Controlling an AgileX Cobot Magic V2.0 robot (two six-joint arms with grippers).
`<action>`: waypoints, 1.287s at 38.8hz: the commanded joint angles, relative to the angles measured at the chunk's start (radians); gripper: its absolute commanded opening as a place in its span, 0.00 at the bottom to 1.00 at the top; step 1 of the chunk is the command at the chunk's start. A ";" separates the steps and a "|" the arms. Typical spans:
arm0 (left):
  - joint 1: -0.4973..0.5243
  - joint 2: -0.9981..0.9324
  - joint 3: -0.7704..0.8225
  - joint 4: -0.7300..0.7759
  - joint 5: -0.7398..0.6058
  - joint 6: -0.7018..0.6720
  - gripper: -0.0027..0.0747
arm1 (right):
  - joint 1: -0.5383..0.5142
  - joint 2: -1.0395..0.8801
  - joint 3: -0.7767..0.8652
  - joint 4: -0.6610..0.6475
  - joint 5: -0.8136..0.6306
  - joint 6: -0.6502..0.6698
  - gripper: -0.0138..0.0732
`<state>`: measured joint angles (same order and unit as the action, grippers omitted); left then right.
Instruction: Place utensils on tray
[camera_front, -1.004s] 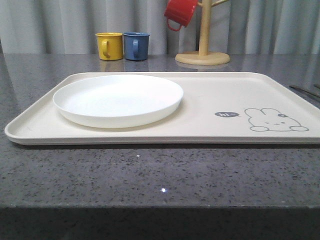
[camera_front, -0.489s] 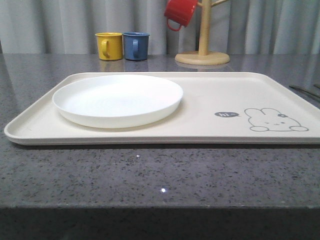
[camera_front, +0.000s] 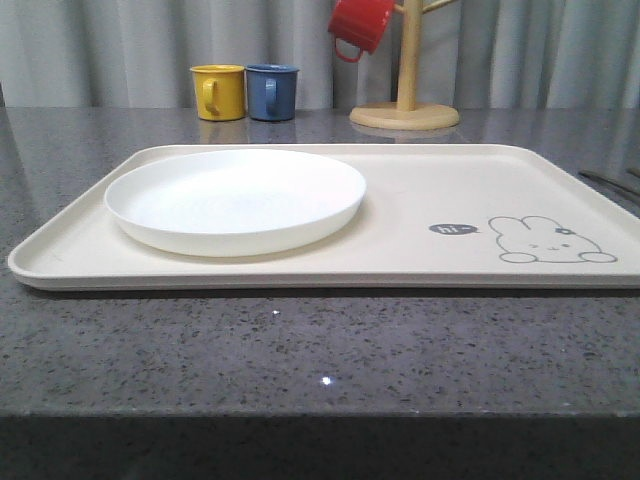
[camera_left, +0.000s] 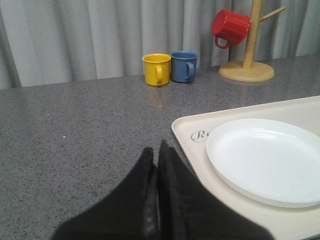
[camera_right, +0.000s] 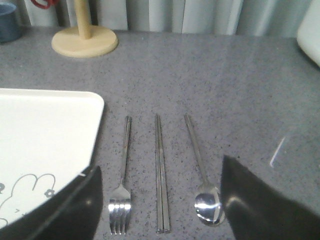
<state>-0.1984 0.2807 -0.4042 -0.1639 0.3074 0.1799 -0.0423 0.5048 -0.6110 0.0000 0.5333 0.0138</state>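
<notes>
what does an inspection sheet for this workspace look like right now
surface: grey speckled stone table.
job's things: white plate on the cream tray; fork, chopsticks and spoon lie side by side on the table beside the tray.
clutter: yellow mug and blue mug at the back; red mug hangs on the wooden mug tree.
grippers: left gripper shut, empty, up in the air; right gripper open above the utensils.
cables: nothing seen.
surroundings: grey curtain behind.

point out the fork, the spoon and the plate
fork (camera_right: 123, 170): right wrist view, mid-handle.
spoon (camera_right: 208, 206): right wrist view, bowl.
plate (camera_front: 235, 195): front view, centre of its flat inside.
</notes>
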 joint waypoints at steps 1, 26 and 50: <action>0.000 0.007 -0.027 -0.010 -0.086 -0.009 0.01 | -0.006 0.107 -0.084 0.000 -0.032 -0.008 0.67; 0.000 0.007 -0.027 -0.010 -0.086 -0.009 0.01 | 0.101 0.869 -0.569 0.011 0.367 -0.034 0.66; 0.000 0.007 -0.027 -0.010 -0.086 -0.009 0.01 | 0.101 1.149 -0.688 0.012 0.441 -0.034 0.66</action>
<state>-0.1984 0.2807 -0.4042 -0.1639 0.3074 0.1799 0.0603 1.6727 -1.2665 0.0127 0.9893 -0.0074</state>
